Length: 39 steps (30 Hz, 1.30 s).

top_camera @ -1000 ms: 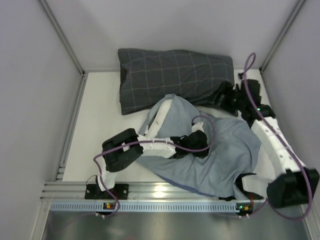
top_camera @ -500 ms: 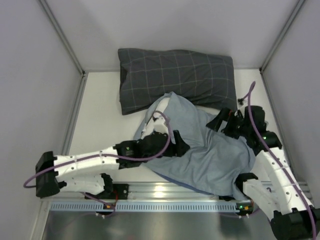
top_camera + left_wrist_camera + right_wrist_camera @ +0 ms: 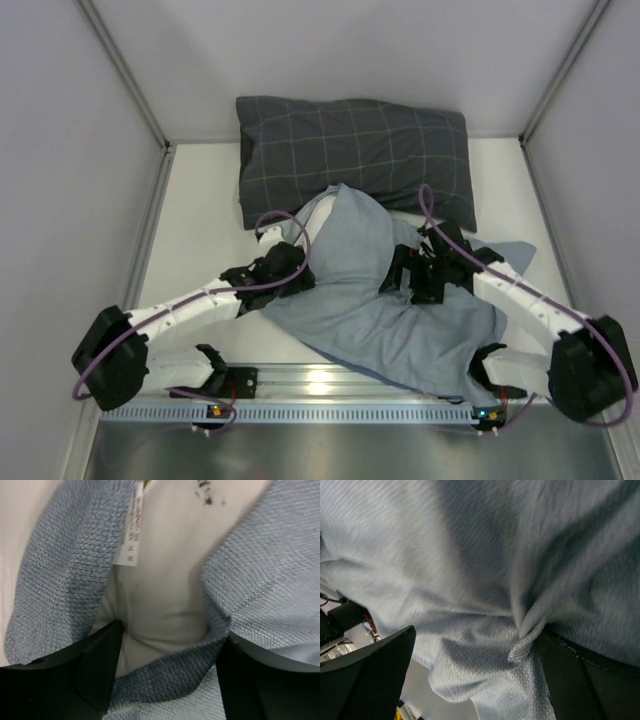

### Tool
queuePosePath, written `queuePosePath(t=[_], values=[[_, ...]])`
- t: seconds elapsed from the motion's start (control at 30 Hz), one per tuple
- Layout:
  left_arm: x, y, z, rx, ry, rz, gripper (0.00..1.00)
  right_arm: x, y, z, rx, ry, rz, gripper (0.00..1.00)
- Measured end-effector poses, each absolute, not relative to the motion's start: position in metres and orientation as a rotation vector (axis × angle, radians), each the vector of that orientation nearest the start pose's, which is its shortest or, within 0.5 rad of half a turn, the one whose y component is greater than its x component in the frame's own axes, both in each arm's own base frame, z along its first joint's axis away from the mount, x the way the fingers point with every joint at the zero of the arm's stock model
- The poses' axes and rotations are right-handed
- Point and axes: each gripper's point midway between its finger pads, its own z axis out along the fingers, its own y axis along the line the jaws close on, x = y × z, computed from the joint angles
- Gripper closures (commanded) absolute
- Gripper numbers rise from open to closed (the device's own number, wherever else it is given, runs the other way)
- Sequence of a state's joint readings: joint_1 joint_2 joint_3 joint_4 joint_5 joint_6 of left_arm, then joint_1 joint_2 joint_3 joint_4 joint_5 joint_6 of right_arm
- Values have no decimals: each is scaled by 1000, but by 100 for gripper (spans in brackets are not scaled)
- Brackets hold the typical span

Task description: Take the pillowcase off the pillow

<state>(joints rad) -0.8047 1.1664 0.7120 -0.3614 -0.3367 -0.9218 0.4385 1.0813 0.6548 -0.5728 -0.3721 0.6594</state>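
Note:
The blue-grey pillowcase (image 3: 400, 320) lies crumpled in the middle of the table, inner side out, over most of the pillow. In the left wrist view the white pillow (image 3: 165, 580) shows inside the case's mouth, with a sewn label (image 3: 131, 530) near its edge. My left gripper (image 3: 280, 262) is at the case's left edge, open, its jaws (image 3: 167, 647) straddling the hem (image 3: 170, 680) and a bulge of pillow. On the cloth's middle my right gripper (image 3: 408, 280) stands wide open (image 3: 477, 640), a fold of pillowcase (image 3: 525, 640) bunched against its right finger (image 3: 580, 680).
A dark grey checked pillow (image 3: 350, 150) lies along the back wall, touching the pillowcase's far edge. Enclosure walls stand close on the left, right and back. An aluminium rail (image 3: 320, 385) runs along the near edge between the arm bases.
My left gripper let go of the cloth's middle, opened and drew back to the case's left edge. My right arm swung in from the back right onto the cloth's middle.

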Motion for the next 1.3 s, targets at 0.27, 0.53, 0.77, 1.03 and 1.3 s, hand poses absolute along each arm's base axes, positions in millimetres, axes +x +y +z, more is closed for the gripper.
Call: queuePosePath(t=[0.27,0.53,0.77,1.03,1.3], values=[[214,-229,48,-355,2299,-722,68,242,188,61,277,2883,748,1],[147,-312,68,-83,2280,-957,73,305,158,63,406,2852,678,1],[88,-371,89,141,2344,-1090,35,311,167,77,192,2776,482,1],[106,-308,176,21,2180,-1025,20,293,192,156,-12,2532,566,1],[148,-216,231,-238,1959,-941,26,257,218,219,-161,2284,863,0]])
